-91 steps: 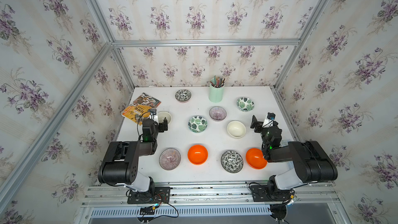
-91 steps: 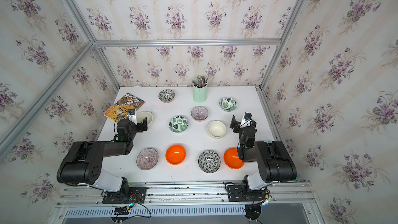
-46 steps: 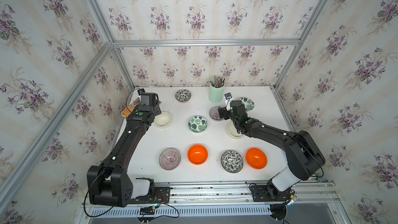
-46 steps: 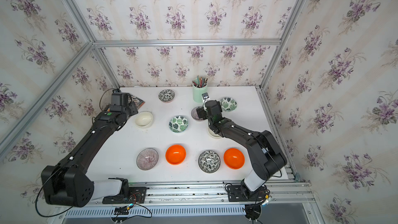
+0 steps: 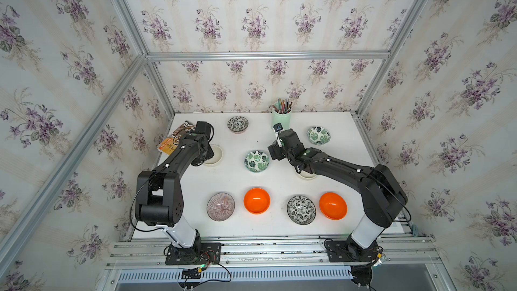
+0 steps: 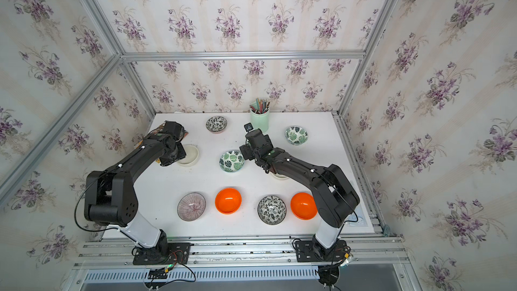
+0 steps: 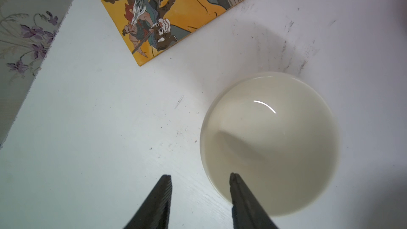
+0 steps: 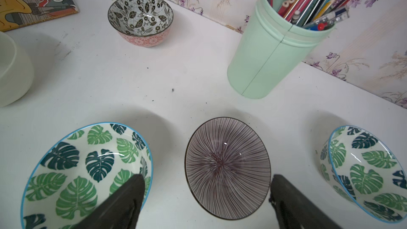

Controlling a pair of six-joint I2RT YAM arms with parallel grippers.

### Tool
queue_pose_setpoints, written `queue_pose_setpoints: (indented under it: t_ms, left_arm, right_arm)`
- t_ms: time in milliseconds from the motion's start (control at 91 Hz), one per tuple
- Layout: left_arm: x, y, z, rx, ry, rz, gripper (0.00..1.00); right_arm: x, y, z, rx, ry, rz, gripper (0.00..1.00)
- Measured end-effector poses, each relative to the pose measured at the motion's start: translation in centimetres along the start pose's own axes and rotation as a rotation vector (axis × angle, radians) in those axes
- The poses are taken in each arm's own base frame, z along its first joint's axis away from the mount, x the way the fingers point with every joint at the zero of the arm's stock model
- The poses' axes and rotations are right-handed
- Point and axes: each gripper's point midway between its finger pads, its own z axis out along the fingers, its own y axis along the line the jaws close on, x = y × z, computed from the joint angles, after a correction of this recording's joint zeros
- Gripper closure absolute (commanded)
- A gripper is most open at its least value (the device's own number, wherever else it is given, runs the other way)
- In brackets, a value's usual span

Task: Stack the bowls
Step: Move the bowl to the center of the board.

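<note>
My left gripper [image 7: 200,175] hangs low at a cream bowl [image 7: 271,142], jaws part closed. One finger is inside the bowl, the other is outside over the table, and a gap still shows at the rim. This bowl [image 5: 217,154] stands at the back left. My right gripper [image 8: 206,185] is open wide above a purple striped bowl [image 8: 228,168], touching nothing. In both top views that bowl is hidden under the right wrist [image 5: 282,146]. A second cream bowl [image 5: 306,175] peeks from under the right arm.
Leaf bowls [image 5: 256,160] [image 5: 319,135], black floral bowls [image 5: 237,124] [image 5: 301,209], orange bowls [image 5: 256,200] [image 5: 333,205] and a second purple striped bowl [image 5: 220,206] stand apart. The mint pencil cup [image 5: 281,118] is just behind my right gripper. A yellow book [image 7: 176,7] lies at the back left.
The right gripper has moved inward over the back half of the table. The left jaws have narrowed at the cream bowl's rim. The right gripper has stayed wide.
</note>
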Motion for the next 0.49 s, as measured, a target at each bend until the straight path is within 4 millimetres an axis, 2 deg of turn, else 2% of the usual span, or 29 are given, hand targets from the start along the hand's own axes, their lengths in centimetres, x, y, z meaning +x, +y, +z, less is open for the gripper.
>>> queue_pose_setpoints:
  t_ms: [187,363,495]
  left_arm:
    - [1.3,-0.1,2.2,-0.013,0.087,-0.007,0.66]
    - [1.9,-0.1,3.1,-0.007,0.111,-0.02,0.91]
    - [1.4,-0.9,3.1,0.046,0.089,-0.034,0.99]
  right_arm:
    - [-0.2,-0.4,-1.1,0.003,-0.01,0.024,0.06]
    - [0.2,-0.8,-1.8,0.012,-0.004,0.024,0.07]
    - [0.8,-1.5,-2.2,0.025,0.006,0.03,0.1]
